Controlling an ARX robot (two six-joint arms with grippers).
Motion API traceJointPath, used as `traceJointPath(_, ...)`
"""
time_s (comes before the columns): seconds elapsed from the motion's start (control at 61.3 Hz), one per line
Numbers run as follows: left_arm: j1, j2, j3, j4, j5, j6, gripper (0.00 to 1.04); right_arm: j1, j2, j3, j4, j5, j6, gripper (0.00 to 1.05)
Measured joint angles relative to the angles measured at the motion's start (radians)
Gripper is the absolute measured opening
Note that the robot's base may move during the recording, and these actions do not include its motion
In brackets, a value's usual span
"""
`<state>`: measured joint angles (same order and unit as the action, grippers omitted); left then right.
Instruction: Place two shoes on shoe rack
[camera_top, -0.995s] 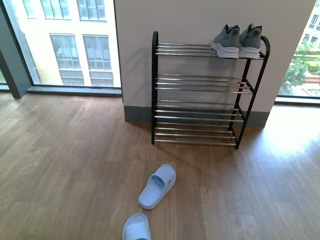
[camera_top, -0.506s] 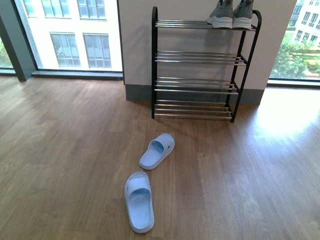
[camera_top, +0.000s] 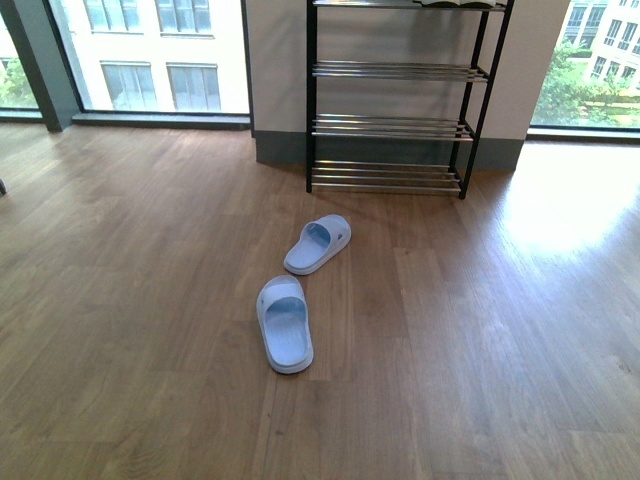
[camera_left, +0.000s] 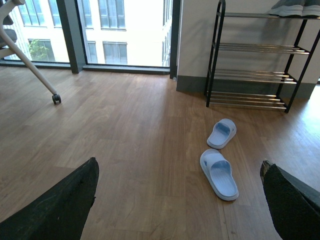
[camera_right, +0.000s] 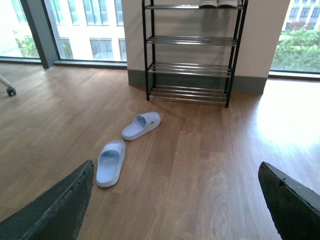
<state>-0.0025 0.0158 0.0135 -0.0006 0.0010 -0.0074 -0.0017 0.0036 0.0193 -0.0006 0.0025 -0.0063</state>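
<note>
— Where the wooden floor (camera_top: 150, 300) meets the pale wall, what stands there?
— A black metal shoe rack (camera_top: 390, 71) with tiers of thin silver bars. It stands upright against the wall, between two tall windows. The front view cuts off its top.
— And the two shoes (camera_left: 295, 9)?
— They sit side by side on the top tier, toward the rack's right end. The left wrist view shows grey uppers over thick white soles. The front and right wrist views show only a sliver of the soles at the upper edge.
— Is anything lying on the floor?
— Two pale blue slippers. The farther slipper (camera_top: 318, 244) lies in front of the rack's bottom tier, angled toward it. The nearer slipper (camera_top: 285, 323) lies closer to the robot, near the first but not touching it. Off to the robot's left, a white chair leg (camera_left: 30, 65) rests on a dark caster, well apart from the rack.
— How do the arms look?
— The left gripper (camera_left: 179, 167) has its jaws wide apart, with dark fingers (camera_left: 60, 205) at the lower corners of its wrist view and bare floor between them. The right gripper (camera_right: 176, 169) is the same, jaws wide apart above the floor. Neither arm shows in the front view
</note>
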Motion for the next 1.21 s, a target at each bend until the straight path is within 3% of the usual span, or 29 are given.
traceJointPath(1.207, 0.0, 0.0, 0.0, 0.0, -0.001, 0.0, 0.95, 0.0, 0.0, 0.0, 0.0, -0.003, 0.0, 0.95)
